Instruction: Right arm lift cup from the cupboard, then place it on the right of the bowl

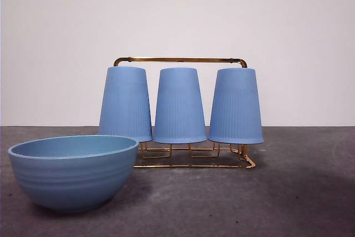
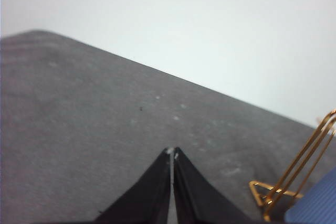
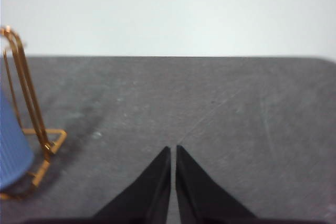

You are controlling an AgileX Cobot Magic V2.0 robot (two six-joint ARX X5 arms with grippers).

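We see three periwinkle cups standing upside down on the gold wire cupboard [image 1: 183,59], none lifted yet, so in our judgement the task is at its very start. The bowl [image 1: 73,171] sits on the bench [image 1: 299,192] nearer the camera, in front of the cupboard's bowl-side end; the bare bench beside the bowl, in front of the rack, is where the cup must end up.

The right claw [image 3: 173,153] hangs over open bench with its two jaws pressed together, holding nothing; the rack's end and the rim of one cup [image 3: 11,150] show at the edge of its wrist view. We take that for the cup at the end far from the bowl [image 1: 236,106], the natural one to fetch. The left claw [image 2: 172,155] waits likewise, jaws together, beside the rack's other end.

We judge the cup light, stiff plastic, hollow and tapered. Its fine vertical ribs should give the jaws some bite, yet the taper means a squeeze high on the narrow base could slide off. We would open wide, take it across the lower, wider half, and lift straight up so it clears its prong without dragging the light rack along
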